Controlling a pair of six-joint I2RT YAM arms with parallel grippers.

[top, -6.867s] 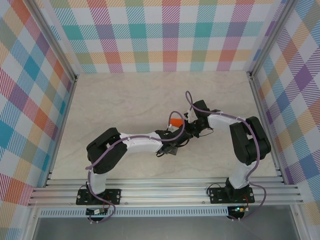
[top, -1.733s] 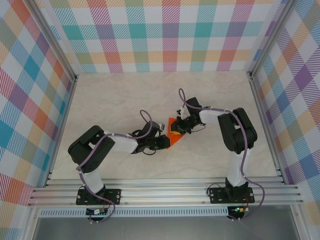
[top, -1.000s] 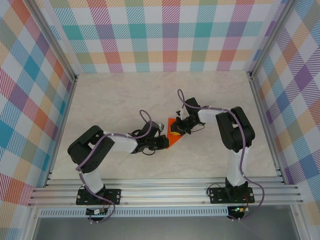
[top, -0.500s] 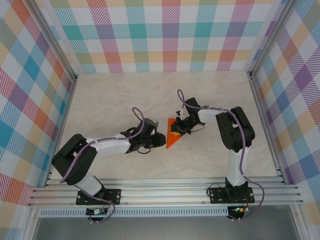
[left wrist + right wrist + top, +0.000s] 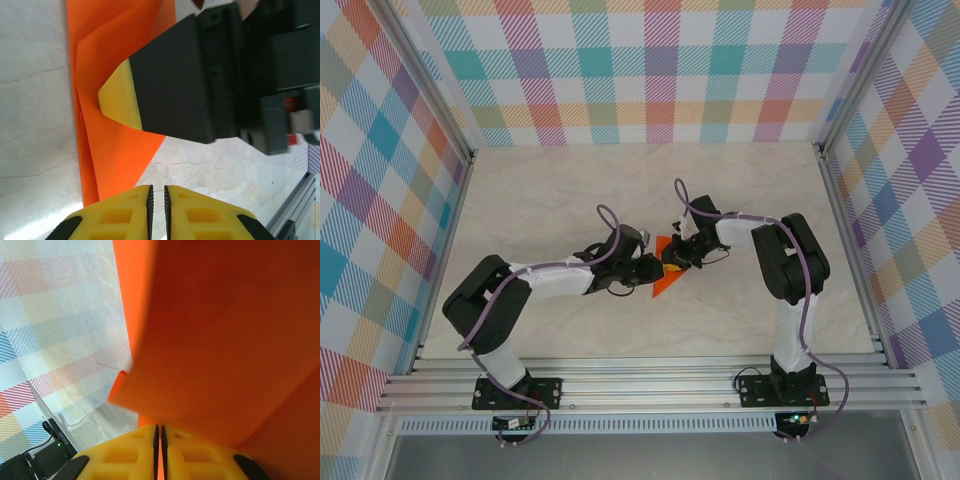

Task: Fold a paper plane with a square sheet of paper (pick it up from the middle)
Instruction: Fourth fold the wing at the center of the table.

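The square sheet of paper (image 5: pixel 664 283) is bright orange and folded into a pointed triangular shape lying on the table's middle. My right gripper (image 5: pixel 676 257) sits on its upper part. In the right wrist view the gripper (image 5: pixel 160 428) is shut with orange paper (image 5: pixel 225 340) in the slit between the pads. The left wrist view shows the creased paper (image 5: pixel 115 150) with the right gripper's yellow fingertip (image 5: pixel 120 100) resting on it. My left gripper (image 5: pixel 647 269) is at the paper's left edge. Its jaws (image 5: pixel 158 189) are shut to a thin slit over bare table, holding nothing.
The marble-patterned table (image 5: pixel 570 190) is boxed in by plaid walls (image 5: pixel 380 200) on three sides. An aluminium rail (image 5: pixel 650 385) runs along the near edge, where both arm bases are bolted. The left forearm stretches across the table left of the paper.
My left gripper has moved slightly up and is now at the paper's left edge. The right gripper has moved left and down onto the paper, which has stayed roughly put.
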